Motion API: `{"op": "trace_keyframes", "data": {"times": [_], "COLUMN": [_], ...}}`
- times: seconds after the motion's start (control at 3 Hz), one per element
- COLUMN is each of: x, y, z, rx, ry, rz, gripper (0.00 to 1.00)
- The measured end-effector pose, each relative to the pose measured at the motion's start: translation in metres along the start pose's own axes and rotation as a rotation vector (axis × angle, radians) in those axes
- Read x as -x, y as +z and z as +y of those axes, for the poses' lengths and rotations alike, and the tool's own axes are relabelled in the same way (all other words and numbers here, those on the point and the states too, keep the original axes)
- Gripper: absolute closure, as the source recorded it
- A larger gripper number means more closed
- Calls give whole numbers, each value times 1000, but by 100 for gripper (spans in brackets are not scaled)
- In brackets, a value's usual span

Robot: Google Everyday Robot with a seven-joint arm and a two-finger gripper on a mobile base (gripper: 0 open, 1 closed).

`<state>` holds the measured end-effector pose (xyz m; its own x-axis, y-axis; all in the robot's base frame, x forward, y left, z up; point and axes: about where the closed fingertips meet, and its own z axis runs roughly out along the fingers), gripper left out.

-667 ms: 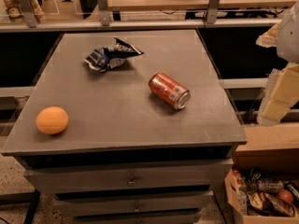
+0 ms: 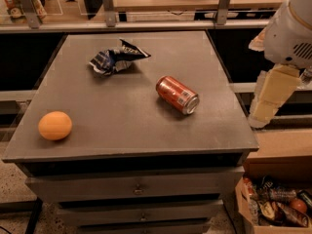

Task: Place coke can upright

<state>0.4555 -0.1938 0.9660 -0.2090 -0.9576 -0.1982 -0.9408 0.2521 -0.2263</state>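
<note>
Surface (image 2: 122,130): grey drawer-cabinet top, unchanged. Tool (image 2: 273,95): beside the surface's right edge, clear of it, shifted leftward toward it since a moment ago. It is fully open, and it has no hold of the can. Judged: approach under way, no contact yet. Coke can (image 2: 177,95): unmoved, right of centre, lying on its side. Long axis runs far-left to near-right, one silver end facing near-right.

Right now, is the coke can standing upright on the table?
No, the coke can lies on its side on the table; the hand is beyond the table's right edge, apart from it.
</note>
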Motion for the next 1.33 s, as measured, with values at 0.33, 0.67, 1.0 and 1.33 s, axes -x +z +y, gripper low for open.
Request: {"op": "trace_keyframes", "data": {"times": [0.33, 0.67, 1.0, 1.33], "x": [29, 55, 83, 112], "y": [27, 57, 81, 106], "z": [-15, -33, -51, -61], "rx": [39, 69, 87, 114], "ry": [-9, 7, 44, 70], "rz": [33, 65, 76, 82], "gripper": [0, 0, 0, 0]}}
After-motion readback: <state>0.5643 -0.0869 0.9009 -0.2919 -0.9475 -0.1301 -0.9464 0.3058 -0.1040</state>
